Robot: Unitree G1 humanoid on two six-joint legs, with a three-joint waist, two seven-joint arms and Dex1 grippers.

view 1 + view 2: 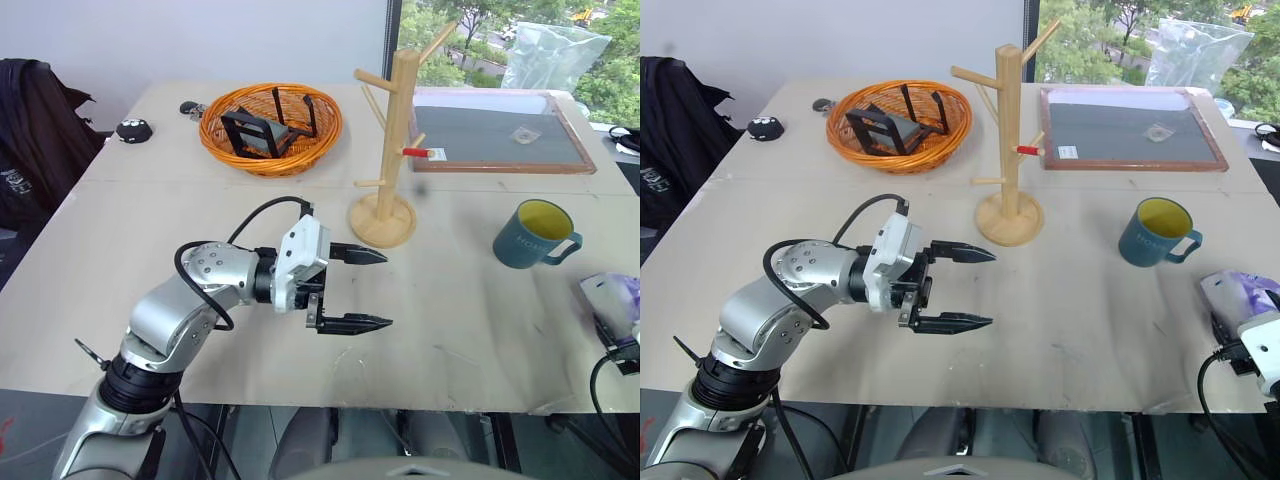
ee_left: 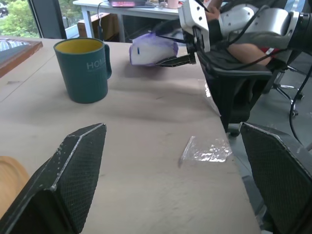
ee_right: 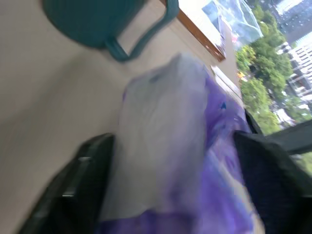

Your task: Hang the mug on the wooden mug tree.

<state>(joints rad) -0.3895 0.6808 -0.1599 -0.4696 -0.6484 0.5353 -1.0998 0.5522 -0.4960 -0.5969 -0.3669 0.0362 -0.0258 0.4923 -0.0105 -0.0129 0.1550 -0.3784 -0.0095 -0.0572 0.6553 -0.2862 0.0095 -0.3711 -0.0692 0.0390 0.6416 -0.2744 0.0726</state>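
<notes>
Right of the tall light-wood mug tree (image 1: 394,150) on its round base, one teal-blue ceramic mug (image 1: 534,234) with a yellow inside stands upright on the table, apart, handle turned right, likely awaiting a pick-up. Near the tree's base, the left gripper (image 1: 360,290) hovers wide open and empty. Right of the mug, the right gripper (image 2: 178,59), jaws spread, straddles one purple-and-white plastic bag (image 2: 152,48); whether it holds it I cannot tell.
</notes>
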